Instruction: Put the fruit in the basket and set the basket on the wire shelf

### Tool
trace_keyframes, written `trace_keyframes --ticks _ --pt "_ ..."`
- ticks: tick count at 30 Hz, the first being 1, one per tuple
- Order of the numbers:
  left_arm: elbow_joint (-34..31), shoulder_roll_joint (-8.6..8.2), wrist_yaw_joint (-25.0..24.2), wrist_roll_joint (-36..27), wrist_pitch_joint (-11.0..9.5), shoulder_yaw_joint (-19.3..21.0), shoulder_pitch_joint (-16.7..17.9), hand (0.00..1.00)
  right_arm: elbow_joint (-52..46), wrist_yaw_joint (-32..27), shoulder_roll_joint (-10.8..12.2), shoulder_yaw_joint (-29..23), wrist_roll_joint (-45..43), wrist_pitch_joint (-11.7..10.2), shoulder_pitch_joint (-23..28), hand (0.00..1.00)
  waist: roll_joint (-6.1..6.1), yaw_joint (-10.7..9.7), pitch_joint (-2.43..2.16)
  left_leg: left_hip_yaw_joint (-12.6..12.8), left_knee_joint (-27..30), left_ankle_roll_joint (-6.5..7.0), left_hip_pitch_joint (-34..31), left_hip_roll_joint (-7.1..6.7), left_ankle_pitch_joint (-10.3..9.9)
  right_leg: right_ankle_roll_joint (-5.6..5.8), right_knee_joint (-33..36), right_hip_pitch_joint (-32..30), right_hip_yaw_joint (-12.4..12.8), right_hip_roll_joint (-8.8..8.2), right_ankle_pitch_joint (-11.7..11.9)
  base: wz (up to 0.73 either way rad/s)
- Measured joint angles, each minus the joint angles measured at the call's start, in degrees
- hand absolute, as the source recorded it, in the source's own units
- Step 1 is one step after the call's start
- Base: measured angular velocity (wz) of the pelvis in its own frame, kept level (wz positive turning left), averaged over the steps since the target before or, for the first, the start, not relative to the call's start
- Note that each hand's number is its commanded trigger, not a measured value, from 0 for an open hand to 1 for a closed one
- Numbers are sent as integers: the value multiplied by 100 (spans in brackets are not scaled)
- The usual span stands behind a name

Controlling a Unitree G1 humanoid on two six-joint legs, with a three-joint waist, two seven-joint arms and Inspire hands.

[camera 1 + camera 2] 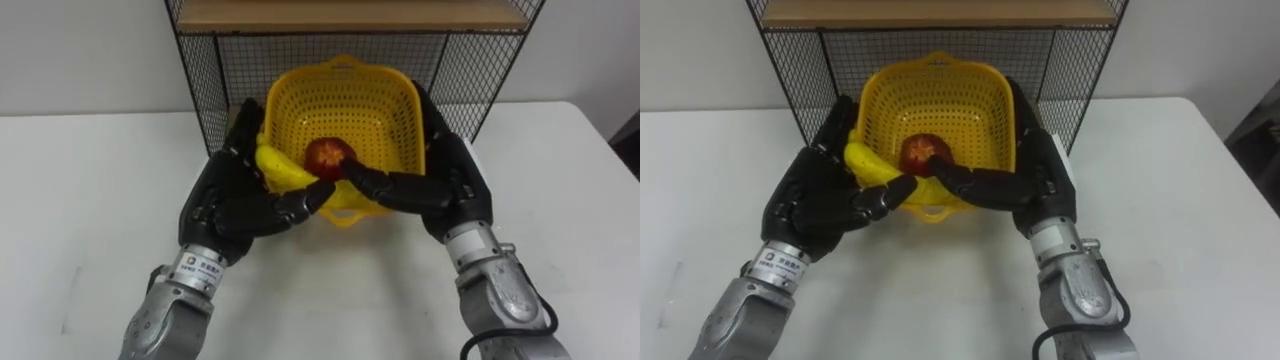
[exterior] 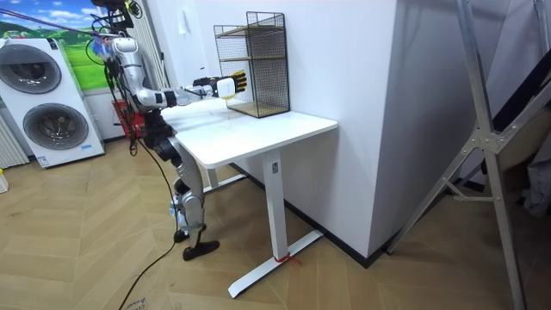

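Yellow basket (image 1: pixel 385 110), containing banana (image 1: pixel 283 168) and red apple (image 1: pixel 328 153). Left hand (image 1: pixel 235 205) and right hand (image 1: pixel 455 190) clamp its sides, thumbs hooked over the rim, apparently to steady it for the wire shelf (image 1: pixel 200 70).

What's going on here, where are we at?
The robot, at the white table, grips a yellow perforated plastic basket with both hands: left hand on its left side, right hand on its right. A yellow banana and a red apple lie inside. The basket is tipped toward the robot at the black wire shelf's lower bay; I can't tell whether it rests there.
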Motion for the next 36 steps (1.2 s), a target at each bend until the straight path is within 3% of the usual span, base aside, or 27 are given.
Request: trace_keyframes --ticks 11,17,23,26,28,32,36 --pt "-4 36 5 30 1 -18 -25 0 29 -80 39 12 -87 0 -28 0 2 -57 2 15 -298 -36 152 34 172 -27 -373 187 12 73 181 0" --pt "23 71 239 116 160 19 -339 0 386 -138 21 8 -66 5 -85 0 12 -37 26 48 -340 -39 239 57 174 -31 -474 337 4 86 222 -3" --pt "608 72 484 97 416 122 -1049 0 1009 -195 -17 -18 384 265 -659 0 30 14 43 46 -391 -40 326 49 205 -31 -486 401 4 81 226 1" --pt "1061 62 689 102 683 101 -1486 0 1378 -316 -98 0 600 566 -1264 0 21 22 44 17 -460 -47 368 38 256 -31 -559 452 -9 84 255 6" --pt "1372 -15 860 118 833 160 -1868 0 1425 -500 -103 -15 602 732 -1628 0 13 31 44 -6 -527 -47 377 39 306 -40 -672 502 -71 81 314 8" --pt "1821 -117 1166 119 1021 177 -2318 0 1885 -626 -97 -11 910 849 -2178 0 10 46 45 -47 -588 -47 420 40 349 -41 -784 603 -118 90 400 7" --pt "2385 -266 1484 120 1418 187 -2748 0 2479 -721 -73 -7 1008 1212 -2470 0 9 145 42 -46 -591 -47 482 39 349 -41 -773 655 -113 88 400 0"
